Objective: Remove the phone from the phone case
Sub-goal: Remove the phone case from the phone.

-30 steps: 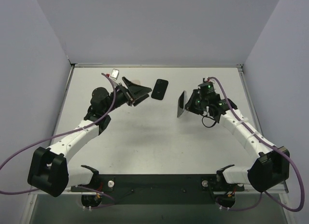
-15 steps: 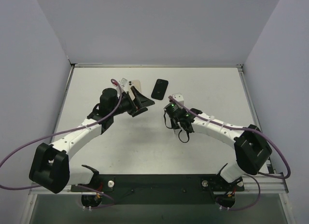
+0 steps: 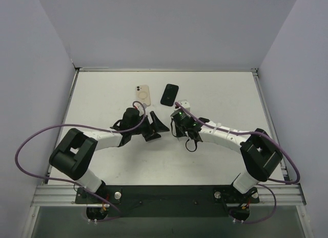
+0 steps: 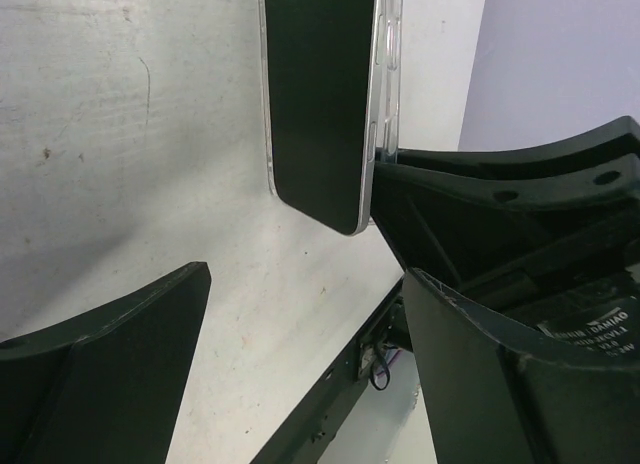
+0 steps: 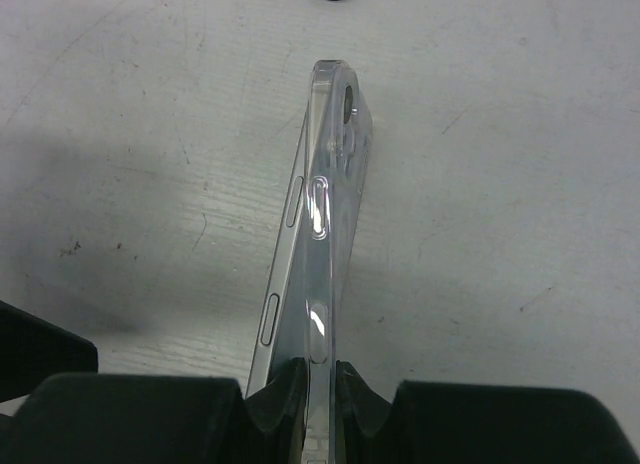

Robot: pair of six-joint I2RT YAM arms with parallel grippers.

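The white table (image 3: 102,166) is walled on the left, far and right sides. Both arms reach from its near edge toward the middle. The left arm (image 3: 97,139) bends in from the left and the right arm (image 3: 225,136) stretches in from the right, so their ends almost meet.

The right fingers (image 5: 150,419) are pressed together on the phone's clear case, pinching it by one end while the phone is already tilted partly out of it. The phone stands on edge. Its silver side with the buttons faces the wrist camera, and its free end points away from the fingers toward the far side of the table. From above it shows as a pale sliver at the far tip of the right arm, about mid-table. Whether its lower edge touches the table cannot be told.

The left fingers (image 4: 110,374) are spread wide and hold nothing. They sit just left of the phone and near it. In the left wrist view the dark screen lies beyond the gap between them, closer to the right-hand finger and touching neither.

Farther back, two more lie flat on the table. A beige phone (image 3: 143,95) has its back up, with a ring mark showing. A black phone (image 3: 169,94) lies just to its right, just beyond the gripped one.
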